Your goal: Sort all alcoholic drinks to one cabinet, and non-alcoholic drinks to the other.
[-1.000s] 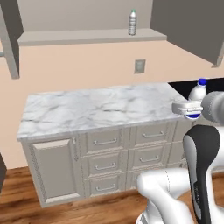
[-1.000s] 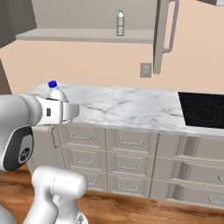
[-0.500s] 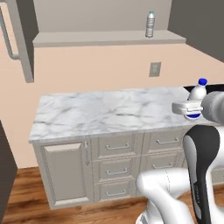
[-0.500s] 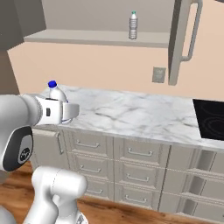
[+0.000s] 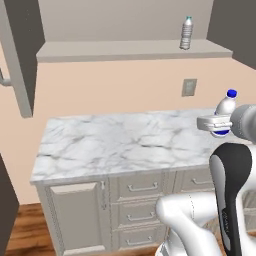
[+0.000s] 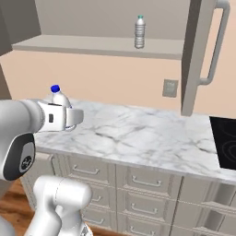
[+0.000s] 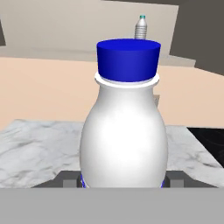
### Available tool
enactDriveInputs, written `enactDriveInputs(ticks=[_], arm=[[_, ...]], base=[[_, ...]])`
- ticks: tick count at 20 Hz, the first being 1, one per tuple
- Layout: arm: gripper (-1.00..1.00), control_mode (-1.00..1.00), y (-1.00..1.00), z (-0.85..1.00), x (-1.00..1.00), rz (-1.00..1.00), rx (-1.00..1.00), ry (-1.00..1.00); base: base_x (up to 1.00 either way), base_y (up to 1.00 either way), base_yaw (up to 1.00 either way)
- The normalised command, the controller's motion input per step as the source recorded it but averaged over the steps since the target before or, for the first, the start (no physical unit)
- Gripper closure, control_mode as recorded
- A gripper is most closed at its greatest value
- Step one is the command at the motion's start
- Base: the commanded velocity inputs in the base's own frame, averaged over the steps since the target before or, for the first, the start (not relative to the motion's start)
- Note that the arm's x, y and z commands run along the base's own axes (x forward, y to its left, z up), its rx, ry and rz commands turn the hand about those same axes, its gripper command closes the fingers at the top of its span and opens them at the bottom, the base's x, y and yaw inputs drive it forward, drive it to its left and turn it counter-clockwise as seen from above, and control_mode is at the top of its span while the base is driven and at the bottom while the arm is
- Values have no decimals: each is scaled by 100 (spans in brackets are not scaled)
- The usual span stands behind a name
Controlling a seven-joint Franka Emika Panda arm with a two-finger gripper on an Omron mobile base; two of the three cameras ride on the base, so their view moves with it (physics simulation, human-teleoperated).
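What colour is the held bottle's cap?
Blue cap on the white bottle, clearest in the hand view.

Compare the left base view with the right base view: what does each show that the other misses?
Left base view alone: the cabinet door hanging open at upper left.

Right base view alone: the black cooktop at the right edge, and an open cabinet door with a long handle.

Both: the white blue-capped bottle held in the jaws, the clear bottle upright on the cabinet shelf, the marble counter, and the wall outlet.
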Motion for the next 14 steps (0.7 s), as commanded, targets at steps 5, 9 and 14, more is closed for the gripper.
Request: enactDriveInputs(ticks=[5, 9, 14], arm=[[100, 100, 0, 0, 0, 0, 0, 0], [100, 100, 0, 0, 0, 0, 0, 0], [100, 100, 0, 0, 0, 0, 0, 0]], base=[[54, 15, 3], [44, 14, 2], [41, 15, 2]])
